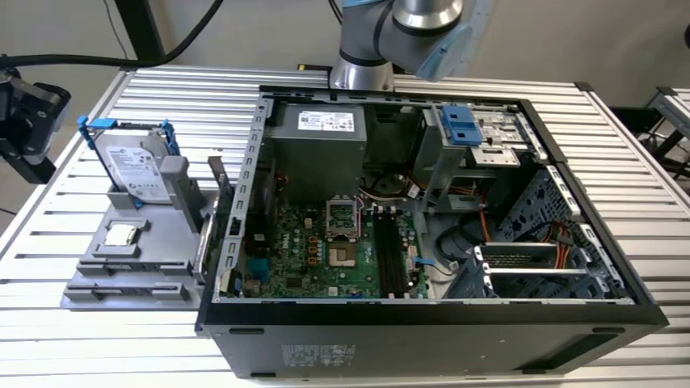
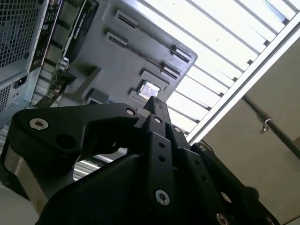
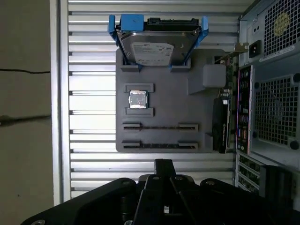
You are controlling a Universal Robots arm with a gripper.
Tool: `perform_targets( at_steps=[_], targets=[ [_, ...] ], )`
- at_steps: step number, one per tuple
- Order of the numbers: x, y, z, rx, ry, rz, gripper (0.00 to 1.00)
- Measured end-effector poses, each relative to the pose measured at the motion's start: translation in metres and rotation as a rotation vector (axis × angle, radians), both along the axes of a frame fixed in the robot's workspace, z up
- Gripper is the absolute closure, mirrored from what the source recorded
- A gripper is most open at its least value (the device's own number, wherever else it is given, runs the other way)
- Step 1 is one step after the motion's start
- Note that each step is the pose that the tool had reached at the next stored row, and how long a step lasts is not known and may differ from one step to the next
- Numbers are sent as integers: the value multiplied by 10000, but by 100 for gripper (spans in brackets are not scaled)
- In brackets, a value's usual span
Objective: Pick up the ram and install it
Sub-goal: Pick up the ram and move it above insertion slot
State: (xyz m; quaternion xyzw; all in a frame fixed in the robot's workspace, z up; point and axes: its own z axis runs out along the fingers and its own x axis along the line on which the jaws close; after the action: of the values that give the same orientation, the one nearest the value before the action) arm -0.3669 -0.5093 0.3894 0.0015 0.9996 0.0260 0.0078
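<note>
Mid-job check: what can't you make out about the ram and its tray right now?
Ram: in the first wrist view the gray tray's two long slots look like dark lines; too small to tell whether a stick sits there.
Second wrist view: the gripper covers part of the tray.
Exterior view: the motherboard slots are too small to judge filled or empty.

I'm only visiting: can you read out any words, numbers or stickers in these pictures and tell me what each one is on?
No text here is clear enough to quote.
White label on the hard drive: print too small to read.
White sticker on the power supply: blurred.
Sticker on the computer case, outer panel: too small.
Round yellow sticker on the case's back: unreadable.
</note>
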Motion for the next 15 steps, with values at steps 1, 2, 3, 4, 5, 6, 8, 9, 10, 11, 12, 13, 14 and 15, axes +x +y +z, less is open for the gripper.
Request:
perform_targets(
  at_steps=[1,2,3,4,5,6,8,9,10,11,12,13,14,15],
  targets=[
    [0,0,1,0,1,101,100],
    [0,0,1,-1,1,213,100],
    [-1,0,1,-1,2,311,100],
    [-1,0,1,-1,1,430,100],
    [-2,0,1,-1,2,567,100],
    [-2,0,1,-2,2,719,100],
    [-3,0,1,-3,2,1041,100],
    [-4,0,1,-3,2,1201,100],
    [-5,0,1,-3,1,1360,100],
    [-5,0,1,-3,1,1513,100],
    [-6,0,1,-3,1,1669,100],
    [-6,0,1,-4,1,1815,100],
    [-7,0,1,-5,1,1964,100],
    [-7,0,1,-5,1,2081,100]
  ],
)
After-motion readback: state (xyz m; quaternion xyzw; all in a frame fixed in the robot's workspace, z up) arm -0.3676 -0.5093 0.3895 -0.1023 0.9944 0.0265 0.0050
